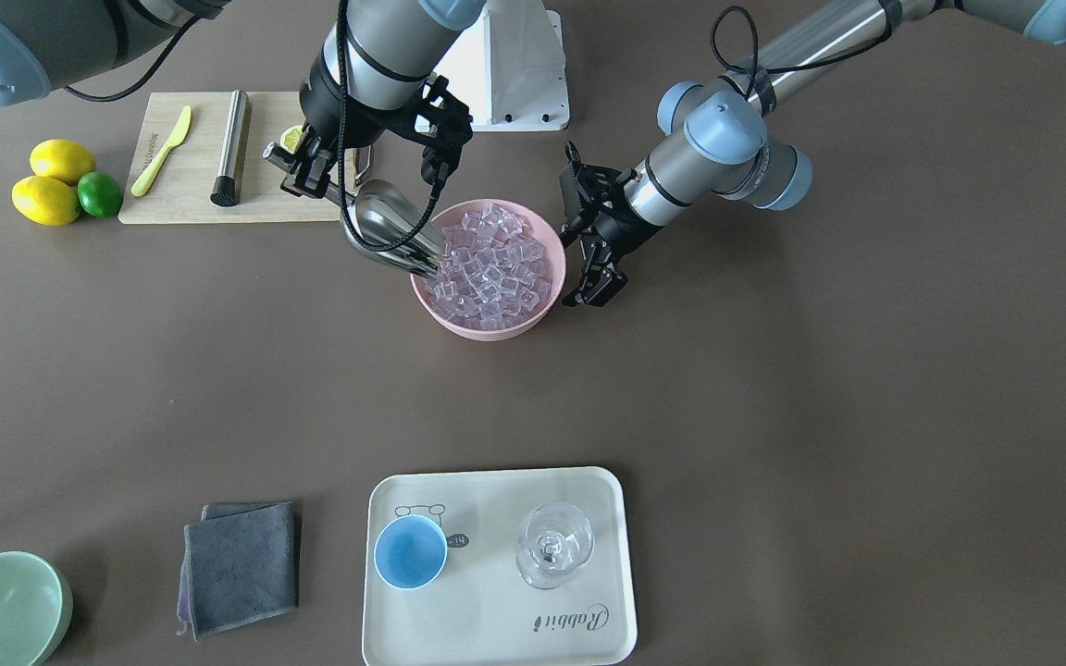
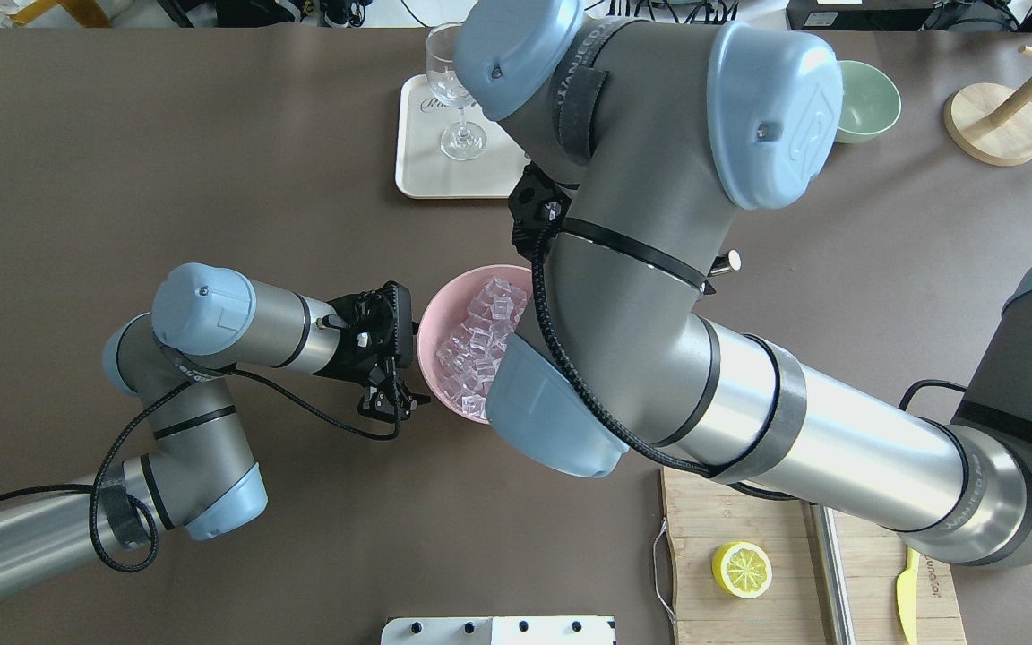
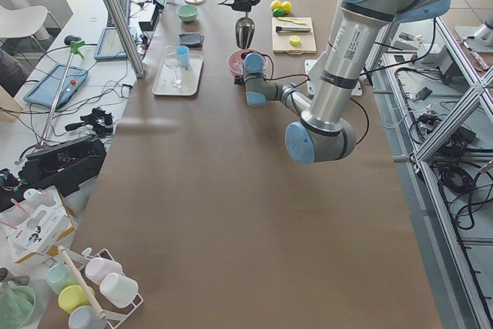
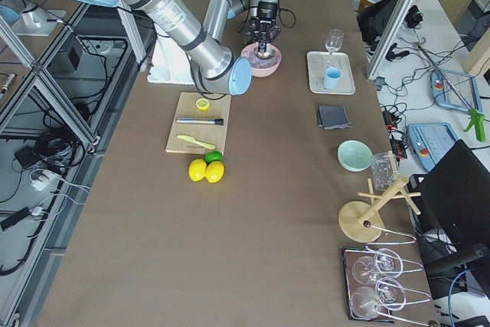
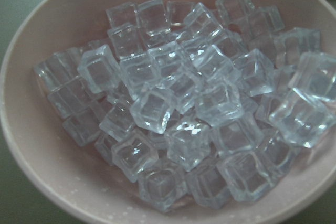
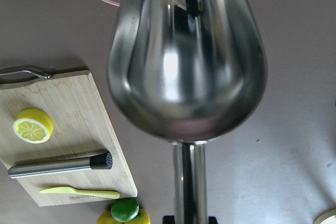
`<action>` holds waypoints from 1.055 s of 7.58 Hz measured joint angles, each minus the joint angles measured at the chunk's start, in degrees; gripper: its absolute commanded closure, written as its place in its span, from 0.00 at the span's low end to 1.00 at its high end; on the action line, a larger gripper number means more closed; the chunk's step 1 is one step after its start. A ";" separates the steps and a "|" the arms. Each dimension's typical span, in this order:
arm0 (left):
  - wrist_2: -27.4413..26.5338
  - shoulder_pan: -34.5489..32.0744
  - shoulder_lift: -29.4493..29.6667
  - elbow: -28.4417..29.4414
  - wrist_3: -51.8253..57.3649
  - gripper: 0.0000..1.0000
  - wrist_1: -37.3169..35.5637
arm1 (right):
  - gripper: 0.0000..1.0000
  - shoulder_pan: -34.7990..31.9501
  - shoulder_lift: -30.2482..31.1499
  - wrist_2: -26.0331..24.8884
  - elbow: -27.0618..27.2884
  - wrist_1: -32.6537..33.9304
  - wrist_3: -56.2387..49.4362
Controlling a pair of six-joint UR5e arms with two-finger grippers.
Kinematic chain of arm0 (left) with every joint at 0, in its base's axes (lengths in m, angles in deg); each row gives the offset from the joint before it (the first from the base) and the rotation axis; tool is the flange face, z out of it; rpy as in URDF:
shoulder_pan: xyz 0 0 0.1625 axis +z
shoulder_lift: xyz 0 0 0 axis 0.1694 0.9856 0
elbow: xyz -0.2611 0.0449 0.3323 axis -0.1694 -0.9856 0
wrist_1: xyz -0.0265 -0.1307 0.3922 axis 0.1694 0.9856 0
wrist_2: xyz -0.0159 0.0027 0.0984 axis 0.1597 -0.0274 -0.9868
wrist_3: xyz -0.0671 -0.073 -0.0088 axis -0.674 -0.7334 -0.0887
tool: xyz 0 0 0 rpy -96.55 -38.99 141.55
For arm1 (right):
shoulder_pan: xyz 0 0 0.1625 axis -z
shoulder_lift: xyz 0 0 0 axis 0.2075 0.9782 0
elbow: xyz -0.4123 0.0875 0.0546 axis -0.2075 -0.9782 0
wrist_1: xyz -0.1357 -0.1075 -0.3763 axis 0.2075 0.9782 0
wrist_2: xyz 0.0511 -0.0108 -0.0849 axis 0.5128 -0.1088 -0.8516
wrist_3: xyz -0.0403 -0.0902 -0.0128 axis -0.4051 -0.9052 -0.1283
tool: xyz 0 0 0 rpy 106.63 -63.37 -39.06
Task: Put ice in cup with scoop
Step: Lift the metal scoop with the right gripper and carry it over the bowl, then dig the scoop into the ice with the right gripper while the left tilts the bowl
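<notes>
1. While the right gripper has its jaws clamped on the short round handle, the scoop tilts down with its front lip at the ice.
2. Scoop look: polished silver with a rounded trough bowl. In the right wrist view, the scoop mirrors its surroundings and fills the upper middle of the frame.
3. Ice: many small clear glassy cubes heaped in the pink bowl. In the left wrist view, the ice is piled close to the rim.
4. Pink bowl sits mid-length on the table, nearer the robot-side edge. The scoop comes in over the rim on the robot's right side.
5. Left gripper is just beside the pink bowl on the robot's left side and points down. Its jaws look apart with nothing between them.
6. Cup: small, light blue and upright, on the cream tray at the operators' edge. It is well apart from the pink bowl.
7. Stemmed glass stands on the same tray beside the cup.
8. Cutting board lies toward the robot's right end. It carries a steel cylinder and a yellow knife.
</notes>
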 measured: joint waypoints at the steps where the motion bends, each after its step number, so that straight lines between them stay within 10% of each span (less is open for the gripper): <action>1: 0.00 -0.05 -0.02 0.00 0.00 0.02 0.02 | 1.00 0.80 -0.83 -0.76 -1.97 -0.07 -0.12; 8: 0.02 -0.26 -0.22 -0.09 -0.07 0.02 0.19 | 1.00 6.53 -2.46 -7.38 -11.27 -0.38 0.38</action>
